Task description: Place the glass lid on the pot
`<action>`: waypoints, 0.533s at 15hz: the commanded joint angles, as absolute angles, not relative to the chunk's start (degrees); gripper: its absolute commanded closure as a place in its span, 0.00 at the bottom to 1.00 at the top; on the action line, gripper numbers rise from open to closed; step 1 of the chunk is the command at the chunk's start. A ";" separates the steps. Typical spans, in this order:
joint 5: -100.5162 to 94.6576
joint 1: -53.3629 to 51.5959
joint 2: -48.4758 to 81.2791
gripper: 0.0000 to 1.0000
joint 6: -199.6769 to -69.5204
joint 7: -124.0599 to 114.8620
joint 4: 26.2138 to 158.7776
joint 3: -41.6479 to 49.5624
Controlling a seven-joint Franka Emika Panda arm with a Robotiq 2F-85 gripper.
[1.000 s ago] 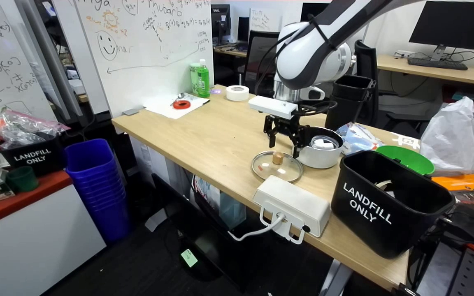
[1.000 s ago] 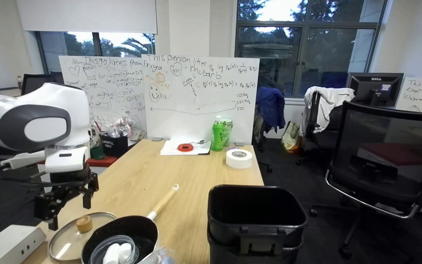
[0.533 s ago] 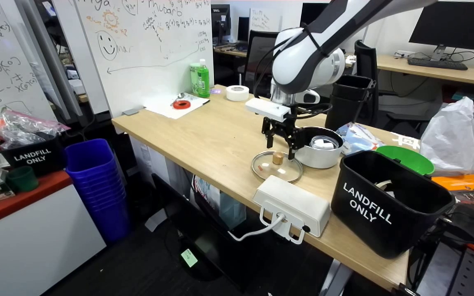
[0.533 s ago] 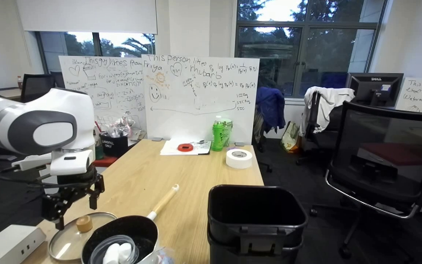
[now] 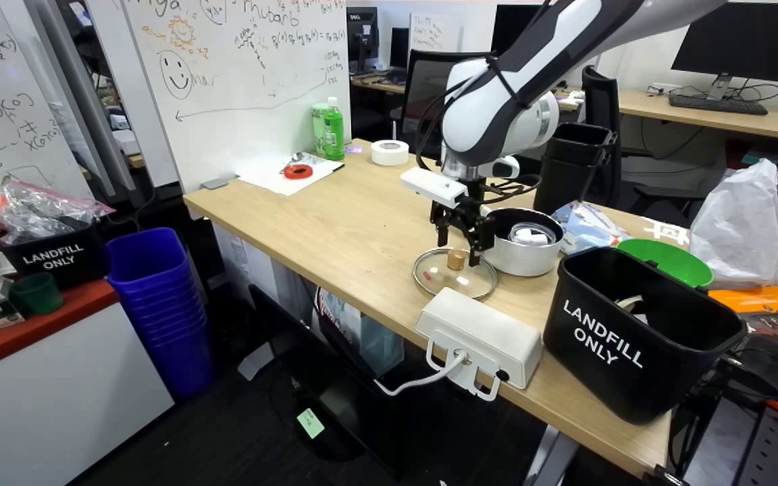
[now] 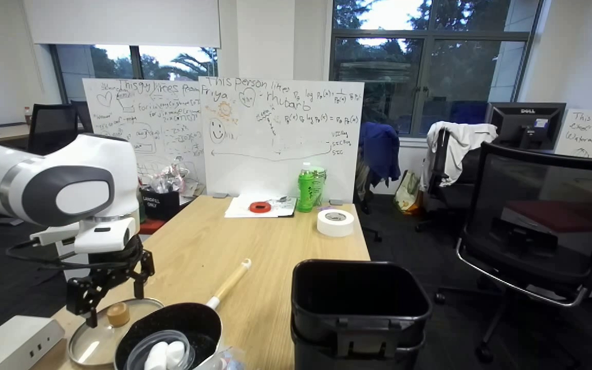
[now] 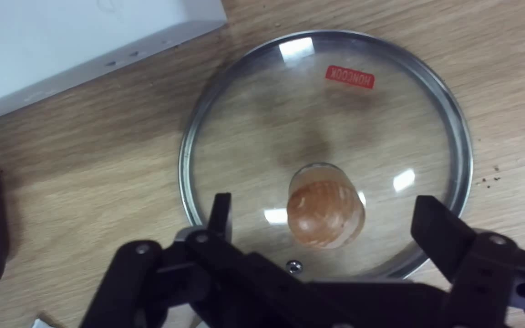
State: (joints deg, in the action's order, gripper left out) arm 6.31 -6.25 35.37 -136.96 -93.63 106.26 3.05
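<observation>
The glass lid [image 5: 442, 282] lies flat on the table, knob up, in both exterior views [image 6: 89, 340]. In the wrist view the lid [image 7: 262, 127] shows a metal rim, a red label and a wooden knob [image 7: 325, 213]. My gripper [image 5: 458, 251] is open and empty just above the lid; an exterior view shows it too [image 6: 115, 310]. In the wrist view the gripper's fingers [image 7: 324, 208] stand wide on either side of the knob, apart from it. The white pot [image 5: 523, 258] stands beside the lid, uncovered, with a dark inside [image 6: 204, 324] and a clear container in it.
A white box [image 5: 480, 331] stands close to the lid at the table edge; it shows in the wrist view [image 7: 80, 41]. A black bin [image 5: 605, 337] stands near the pot. The pot's wooden handle [image 6: 232, 281] sticks out. Stacked black bins [image 6: 360, 329] and a green bowl [image 5: 666, 262] are nearby.
My gripper has come down and sideways towards the lid's knob, with its fingers staying open. The lid and the pot have not moved.
</observation>
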 commanded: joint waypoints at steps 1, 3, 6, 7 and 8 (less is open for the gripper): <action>6.16 -7.43 36.51 0.00 -136.86 -95.24 105.03 4.18; 5.75 -7.82 36.73 0.00 -136.81 -95.69 104.95 4.40; 4.95 -8.59 37.33 0.00 -136.41 -97.07 104.59 5.06; 4.74 -8.82 37.52 0.00 -136.36 -97.67 104.53 5.29; 4.54 -8.95 37.61 0.00 -136.31 -98.01 104.52 5.41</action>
